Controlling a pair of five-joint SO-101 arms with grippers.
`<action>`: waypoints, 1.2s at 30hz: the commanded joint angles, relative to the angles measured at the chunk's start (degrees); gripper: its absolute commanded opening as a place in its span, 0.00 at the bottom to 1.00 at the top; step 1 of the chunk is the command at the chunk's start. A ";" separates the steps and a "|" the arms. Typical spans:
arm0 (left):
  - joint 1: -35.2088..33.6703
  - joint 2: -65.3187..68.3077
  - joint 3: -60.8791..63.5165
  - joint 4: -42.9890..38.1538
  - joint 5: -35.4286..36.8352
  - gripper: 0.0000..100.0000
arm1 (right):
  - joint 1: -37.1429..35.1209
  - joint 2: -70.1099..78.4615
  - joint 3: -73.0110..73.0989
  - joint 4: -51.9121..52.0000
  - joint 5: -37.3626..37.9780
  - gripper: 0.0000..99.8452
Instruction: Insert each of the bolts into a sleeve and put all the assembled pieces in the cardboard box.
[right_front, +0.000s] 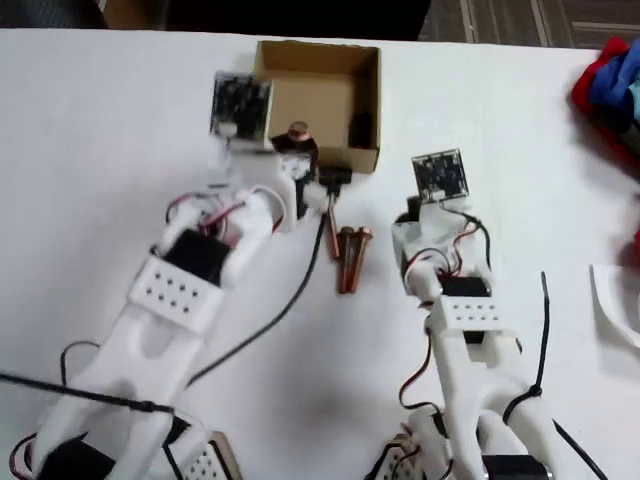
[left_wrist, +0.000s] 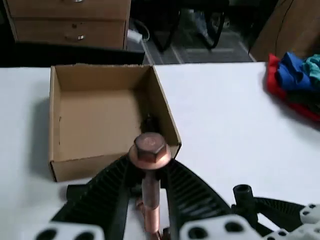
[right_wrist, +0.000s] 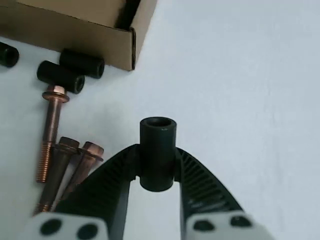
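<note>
My left gripper (left_wrist: 149, 172) is shut on a copper bolt (left_wrist: 149, 150), head up, just in front of the near wall of the open cardboard box (left_wrist: 100, 155). In the high view that bolt (right_front: 297, 131) is at the box (right_front: 318, 55) front edge. A dark sleeve (left_wrist: 149, 122) lies inside the box. My right gripper (right_wrist: 157, 167) is shut on an upright black sleeve (right_wrist: 158, 150) above bare table. Three loose bolts (right_wrist: 50, 130) (right_front: 348, 258) lie between the arms. Loose sleeves (right_wrist: 61, 76) rest by the box corner (right_wrist: 75, 30).
A heap of red and blue cloth (right_front: 610, 75) lies at the table's far right, with a white object (right_front: 615, 300) at the right edge. Black cables (right_front: 290, 300) run across the table from the left arm. Wooden drawers (left_wrist: 70, 20) stand beyond the table.
</note>
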 joint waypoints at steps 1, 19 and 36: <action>-0.35 -3.16 7.78 -19.87 -4.31 0.02 | -3.03 -2.15 0.00 -1.54 -2.11 0.02; -3.16 -3.08 2.68 -26.46 -7.91 0.02 | -3.30 -2.24 11.96 -27.82 -10.46 0.02; 7.03 -2.81 -11.65 -12.48 -1.67 0.02 | -8.04 7.69 22.42 -68.53 -19.69 0.02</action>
